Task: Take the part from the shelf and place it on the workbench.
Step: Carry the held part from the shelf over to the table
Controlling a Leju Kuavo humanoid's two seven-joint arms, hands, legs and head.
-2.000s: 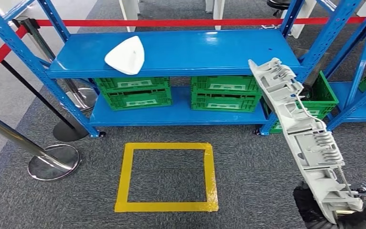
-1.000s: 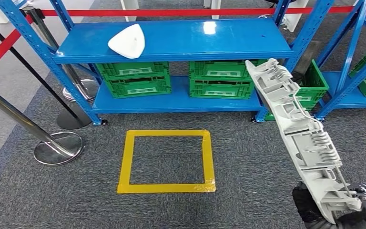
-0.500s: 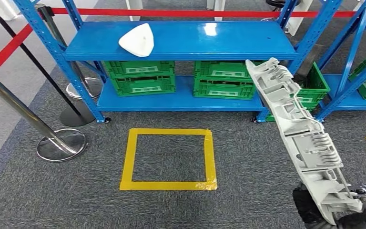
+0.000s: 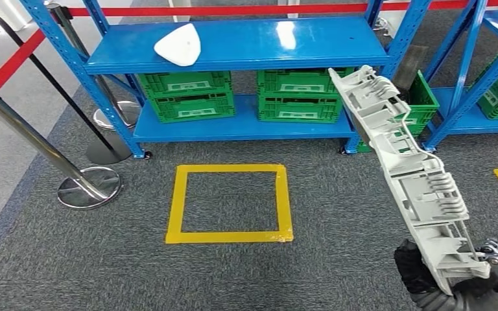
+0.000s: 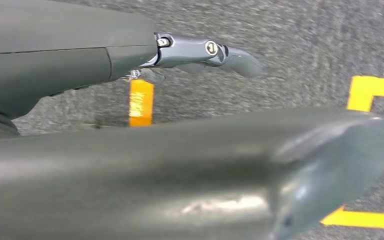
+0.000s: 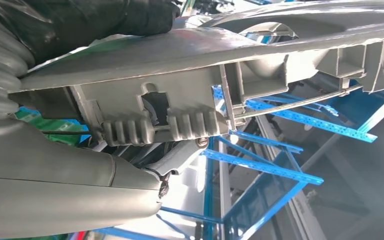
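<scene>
Backing off has slid the shelf [image 4: 233,45] further from the right hand [image 4: 457,278], which grips the part [image 4: 405,175] by its low end. Top-heavy, it could twist loose. Left hand [image 5: 200,50] hangs spread, holding nothing.

Crates [image 4: 185,96] under shelf [image 4: 246,42]; floor square [image 4: 228,203] in front; stanchion [image 4: 91,186] left.

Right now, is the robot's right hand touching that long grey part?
Touching. In the head view the right hand grips the lower end of the long grey part; the right wrist view shows it pressed against the hand.
</scene>
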